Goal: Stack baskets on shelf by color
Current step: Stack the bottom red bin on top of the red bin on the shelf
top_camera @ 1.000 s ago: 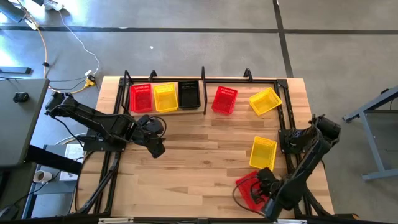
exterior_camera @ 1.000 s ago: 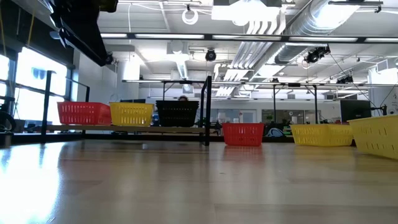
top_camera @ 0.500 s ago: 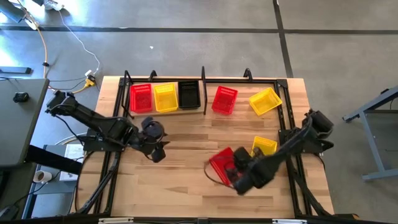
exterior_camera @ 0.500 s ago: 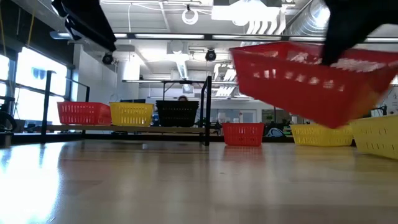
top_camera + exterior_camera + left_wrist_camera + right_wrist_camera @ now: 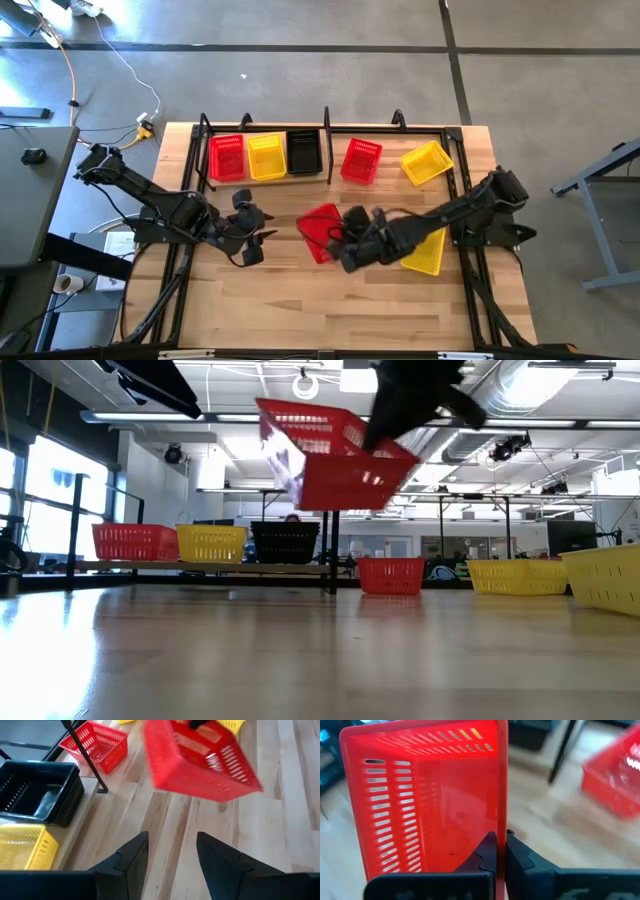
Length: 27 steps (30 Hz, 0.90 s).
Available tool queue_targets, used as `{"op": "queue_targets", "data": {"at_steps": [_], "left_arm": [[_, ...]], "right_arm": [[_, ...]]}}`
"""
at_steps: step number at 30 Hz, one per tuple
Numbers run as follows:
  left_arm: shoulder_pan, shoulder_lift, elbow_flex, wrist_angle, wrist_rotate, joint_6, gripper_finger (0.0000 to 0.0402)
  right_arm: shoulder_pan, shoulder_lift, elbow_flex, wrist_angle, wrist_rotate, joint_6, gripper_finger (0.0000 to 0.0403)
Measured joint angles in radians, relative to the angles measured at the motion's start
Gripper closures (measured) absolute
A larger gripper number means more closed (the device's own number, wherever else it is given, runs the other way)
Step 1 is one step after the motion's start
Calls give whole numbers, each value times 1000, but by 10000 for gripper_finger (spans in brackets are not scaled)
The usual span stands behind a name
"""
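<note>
Red basket [image 5: 320, 228] up in the air over the middle of the tabletop [image 5: 300, 290], tilted, pinched by its rim in the right pincer [image 5: 345, 240]. Left pincer [image 5: 255, 232] just beside it, fingers [image 5: 131, 857] spread, holding nothing. On the shelf [image 5: 330, 135], in a row: red basket [image 5: 227, 157], yellow basket [image 5: 266, 156], black basket [image 5: 304, 152]. Past the divider, another red one [image 5: 361, 160] and a yellow one [image 5: 427, 162], both turned a bit. One more yellow basket [image 5: 428, 251] near the right arm.
</note>
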Motion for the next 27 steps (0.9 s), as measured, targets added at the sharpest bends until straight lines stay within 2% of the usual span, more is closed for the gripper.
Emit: {"op": "queue_targets", "data": {"at_steps": [6, 18, 27], "left_arm": [[0, 0, 0, 0, 0, 71, 243], [0, 0, 0, 2, -64, 224, 243], [7, 0, 0, 8, -264, 431, 243]], "right_arm": [[-94, 0, 0, 193, 16, -184, 403], [-249, 0, 0, 321, 38, -335, 403], [-314, 0, 0, 520, 34, -478, 403]]}}
